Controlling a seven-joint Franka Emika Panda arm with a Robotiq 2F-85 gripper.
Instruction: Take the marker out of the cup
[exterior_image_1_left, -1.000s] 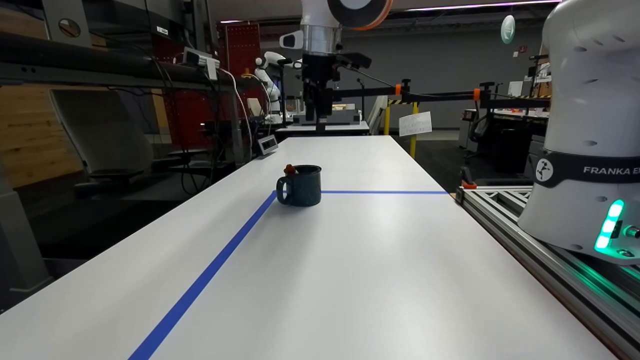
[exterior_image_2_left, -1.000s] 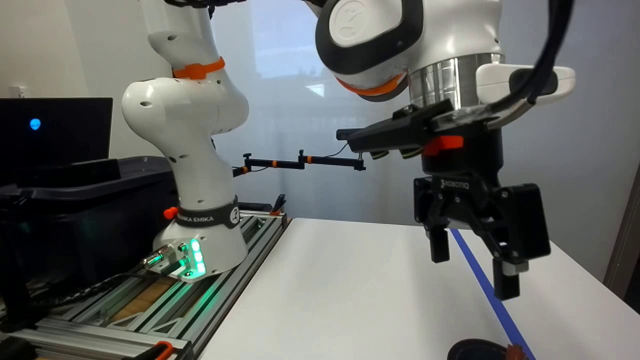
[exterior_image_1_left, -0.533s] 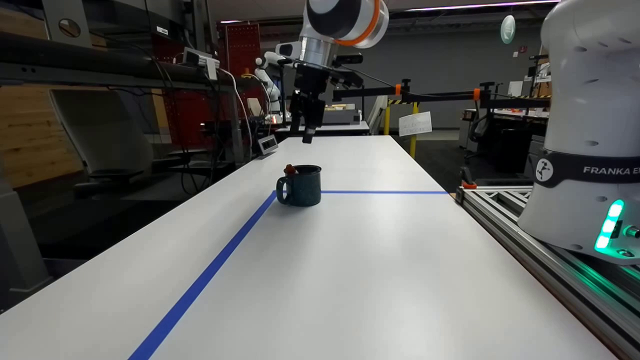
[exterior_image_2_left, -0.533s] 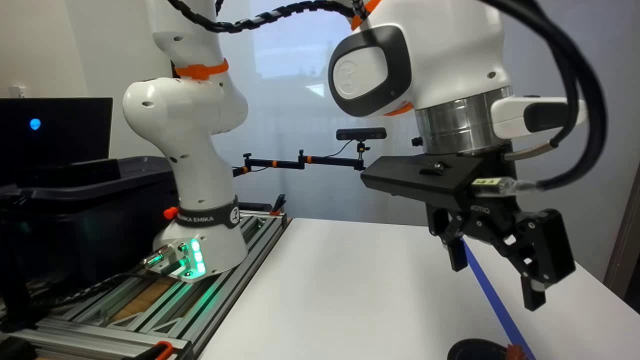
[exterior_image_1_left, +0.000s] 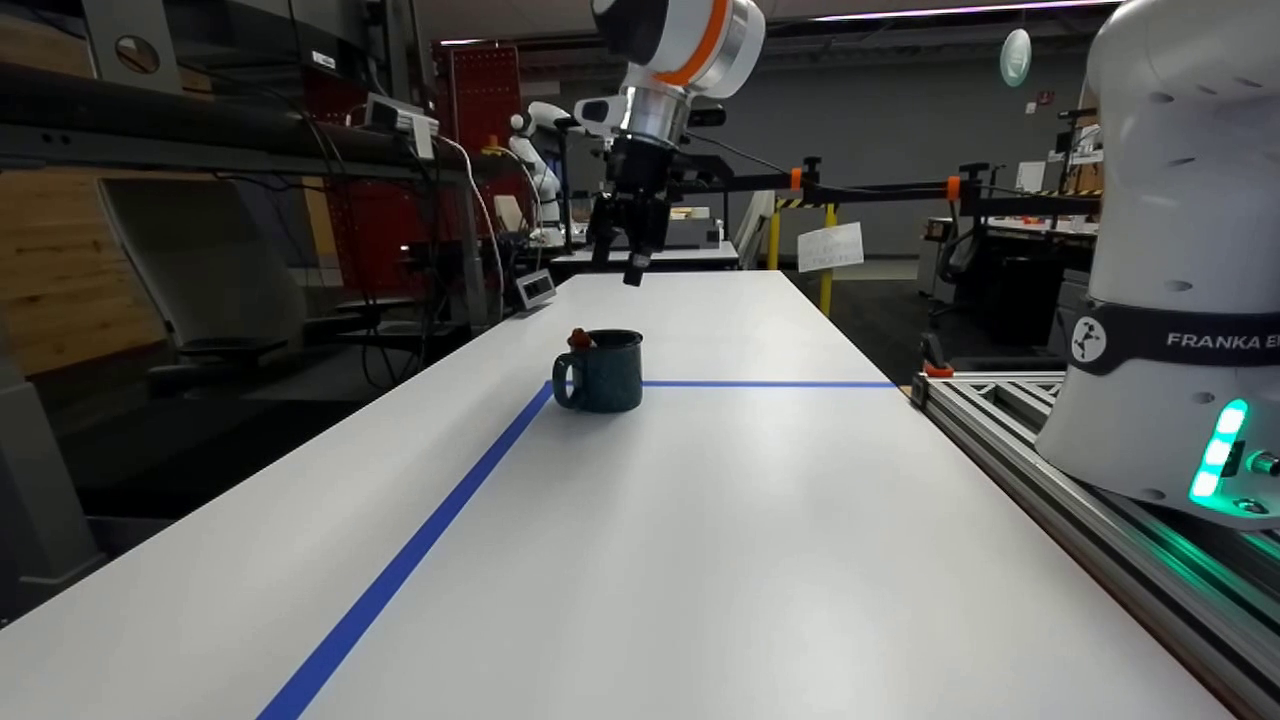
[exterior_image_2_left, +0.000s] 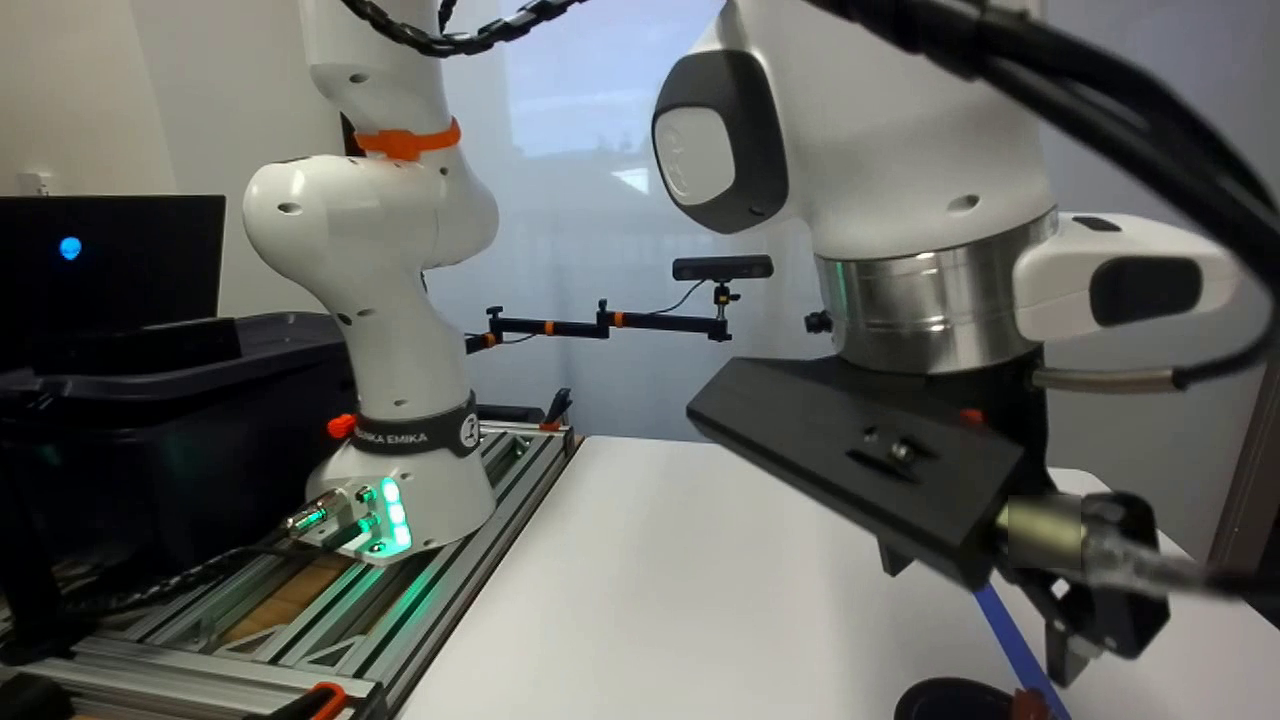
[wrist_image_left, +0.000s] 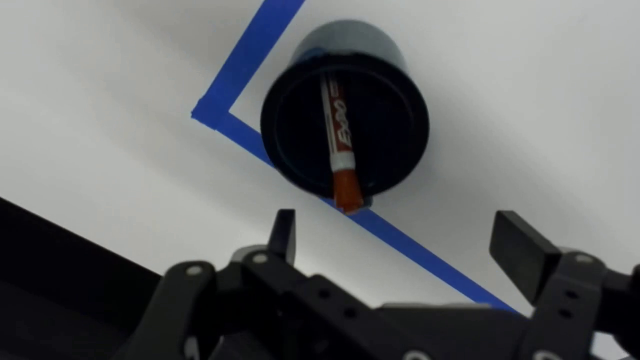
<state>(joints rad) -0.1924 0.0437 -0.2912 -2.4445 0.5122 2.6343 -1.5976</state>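
The dark teal cup (exterior_image_1_left: 612, 378) stands upright on the white table. Its rim shows at the bottom of an exterior view (exterior_image_2_left: 950, 700), and the wrist view (wrist_image_left: 355, 40) looks into it. The marker (wrist_image_left: 340, 130) leans inside the cup. It has a reddish-brown label, a white band and an orange-brown cap that sticks out over the rim near the handle. The cap also shows in both exterior views (exterior_image_1_left: 580, 340) (exterior_image_2_left: 1030, 706). My gripper (wrist_image_left: 395, 225) is open and empty, tilted, above and apart from the cup. It also shows in both exterior views (exterior_image_1_left: 617, 265) (exterior_image_2_left: 980, 612), partly hidden by the wrist camera in one of them.
Blue tape lines (wrist_image_left: 420, 245) meet in a corner beside the cup. The robot base (exterior_image_1_left: 1180, 420) stands on a metal frame along one table edge. A small grey device (exterior_image_1_left: 536, 290) sits at the opposite edge. A camera (exterior_image_2_left: 722, 268) hangs on a jointed arm.
My gripper has gone from upright to tilted, and the wrist has turned. It has come lower and nearer the camera in an exterior view. The cup and marker have not moved.
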